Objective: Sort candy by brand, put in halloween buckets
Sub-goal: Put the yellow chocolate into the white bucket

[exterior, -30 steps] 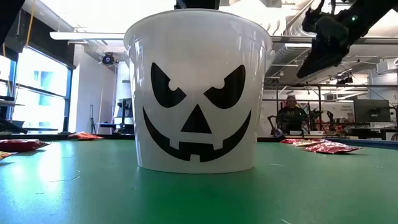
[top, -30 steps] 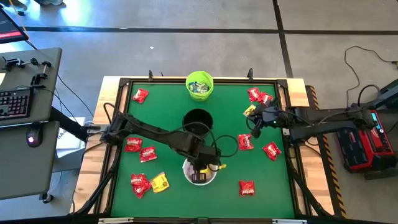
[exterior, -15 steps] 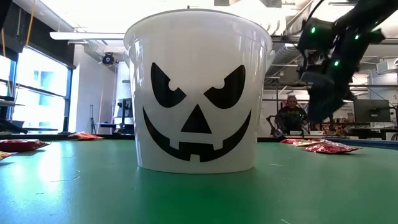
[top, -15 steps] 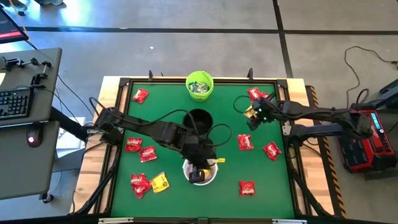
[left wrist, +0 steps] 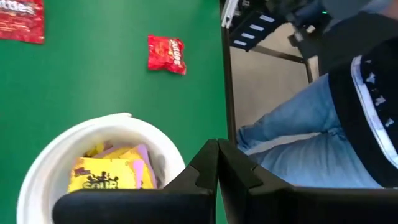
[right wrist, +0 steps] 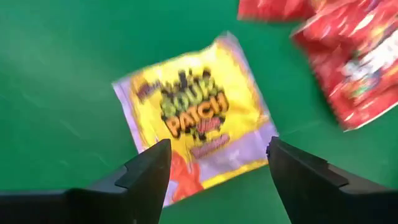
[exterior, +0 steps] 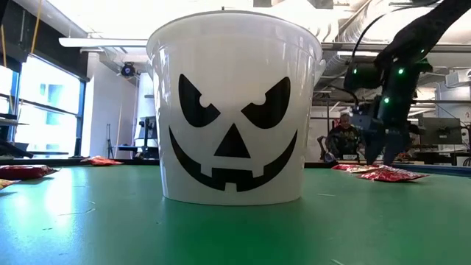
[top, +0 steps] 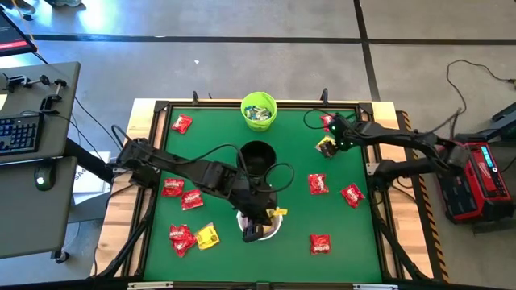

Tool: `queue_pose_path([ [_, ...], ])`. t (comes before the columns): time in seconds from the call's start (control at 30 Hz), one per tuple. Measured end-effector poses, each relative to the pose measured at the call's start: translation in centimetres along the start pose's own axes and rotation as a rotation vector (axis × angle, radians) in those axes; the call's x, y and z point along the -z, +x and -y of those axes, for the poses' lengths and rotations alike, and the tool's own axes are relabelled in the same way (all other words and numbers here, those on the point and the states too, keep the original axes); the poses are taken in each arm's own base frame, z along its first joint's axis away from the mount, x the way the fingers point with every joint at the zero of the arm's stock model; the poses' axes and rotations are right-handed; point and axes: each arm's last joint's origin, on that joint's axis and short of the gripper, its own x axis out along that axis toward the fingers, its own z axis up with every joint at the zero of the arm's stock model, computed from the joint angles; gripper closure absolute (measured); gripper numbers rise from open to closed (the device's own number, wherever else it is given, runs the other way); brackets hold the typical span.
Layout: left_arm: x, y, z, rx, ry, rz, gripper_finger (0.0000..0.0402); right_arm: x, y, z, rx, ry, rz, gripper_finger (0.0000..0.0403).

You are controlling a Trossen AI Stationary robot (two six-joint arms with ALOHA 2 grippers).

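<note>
The white halloween bucket [top: 264, 223] with a black face [exterior: 234, 110] stands near the table's middle front, with yellow candy [left wrist: 107, 176] inside it. My left gripper [top: 255, 234] hovers shut and empty above its near rim [left wrist: 217, 163]. A black bucket [top: 256, 156] and a lime green bucket [top: 259, 110] stand behind it. At the far right, my right gripper [top: 329, 146] points down, open, over a yellow candy packet [right wrist: 193, 118] lying flat on the green mat. Its fingers [right wrist: 146, 177] stand on either side of the packet, and I see no touch.
Red packets lie beside the yellow one [right wrist: 348, 56] and across the mat at right [top: 318, 184] [top: 351, 195] [top: 320, 242] and left [top: 181, 123] [top: 172, 187] [top: 181, 238], with a yellow one [top: 208, 236]. A person's leg [left wrist: 292, 137] shows beyond the table edge.
My right gripper has swung toward the table's far edge, sunk toward the yellow packet at the far right, tipped to point more steeply down, and opened. My left gripper has risen from the white bucket and drawn slightly toward the near edge, staying shut.
</note>
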Motion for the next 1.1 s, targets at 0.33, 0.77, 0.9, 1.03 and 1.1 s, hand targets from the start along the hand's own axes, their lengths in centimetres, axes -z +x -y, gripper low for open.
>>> queue_pose_path([
  [0.33, 0.6, 0.1, 0.3, -0.021, 0.021, -0.033, 0.0401, 0.0, 2.1, -0.2, 0.022, -0.061, -0.104, 0.0172],
  [0.77, 0.2, -0.6, -0.5, -0.033, 0.047, -0.025, 0.0401, 0.0, 1.5, -0.2, -0.012, -0.086, -0.083, 0.0388],
  [0.9, -0.1, -2.4, -0.2, -0.047, 0.043, 0.026, 0.0401, -0.3, -0.4, -0.6, -0.097, -0.104, -0.018, 0.0396],
  [1.03, -0.1, -4.4, 0.3, -0.070, 0.044, 0.089, 0.0401, 0.0, -2.8, -1.5, -0.174, -0.148, 0.049, 0.0400],
  [1.1, -0.2, -5.4, 0.5, -0.076, 0.049, 0.123, 0.0401, 0.1, -4.2, -2.2, -0.226, -0.168, 0.095, 0.0402],
])
